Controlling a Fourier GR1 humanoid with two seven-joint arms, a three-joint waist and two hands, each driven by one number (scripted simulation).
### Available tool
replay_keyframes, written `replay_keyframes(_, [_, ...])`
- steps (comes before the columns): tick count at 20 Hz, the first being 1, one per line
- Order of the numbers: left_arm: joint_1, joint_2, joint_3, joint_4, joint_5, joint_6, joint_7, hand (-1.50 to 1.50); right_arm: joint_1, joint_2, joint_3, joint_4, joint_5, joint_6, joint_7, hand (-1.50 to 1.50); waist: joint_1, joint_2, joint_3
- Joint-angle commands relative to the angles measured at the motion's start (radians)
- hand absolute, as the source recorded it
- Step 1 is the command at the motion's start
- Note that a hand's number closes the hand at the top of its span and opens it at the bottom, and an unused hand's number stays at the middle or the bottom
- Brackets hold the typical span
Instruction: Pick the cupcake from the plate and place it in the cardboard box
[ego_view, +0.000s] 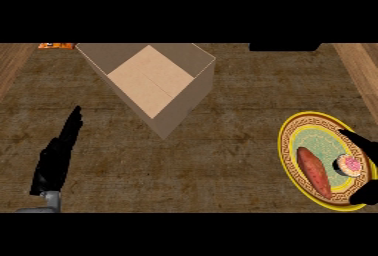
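Counter: brown, mottled top (221, 165) fills the view, with paler wood strips along its left and right edges.
Cardboard box: open box (151, 80) stands at the far middle of the counter, its tan floor showing, one corner pointing toward me.
Plate: yellow-rimmed patterned plate (306, 131) lies at the right, well apart from the box.
Cupcake: pink-topped cupcake (349, 164) sits on the plate's right side, beside a long reddish sweet potato (314, 172).
My right hand: right hand (363, 142) comes in at the right edge, dark fingers arching above the cupcake and a dark part below it, framing it; I cannot tell whether they touch it.
My left hand: left hand (55, 155) rests at the left of the counter, fingers straight and pointing away from me, holding nothing.
Hard to make out: most of my right hand is cut off by the edge; an orange item (56, 46) at the far left corner and a dark shape (284, 47) at the far right are too clipped to name.
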Motion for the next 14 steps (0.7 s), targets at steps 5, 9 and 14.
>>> replay_keyframes(5, [-0.053,-0.029,0.034,0.085,-0.031,-0.022,-0.035,0.00,-0.046,0.055,-0.016,0.167,0.127,-0.043,-0.103,-1.50,0.001,0.001,0.001])
replay_keyframes(9, [-0.062,-0.012,0.078,0.084,-0.015,-0.058,-0.035,0.00,-0.017,0.087,-0.044,0.088,0.103,0.026,-0.067,1.50,-0.001,0.000,0.000])
replay_keyframes(14, [0.042,-0.028,0.044,-0.040,-0.025,-0.051,-0.012,0.00,0.016,0.068,-0.042,0.050,0.215,-0.189,-0.108,1.50,0.001,-0.002,0.001])
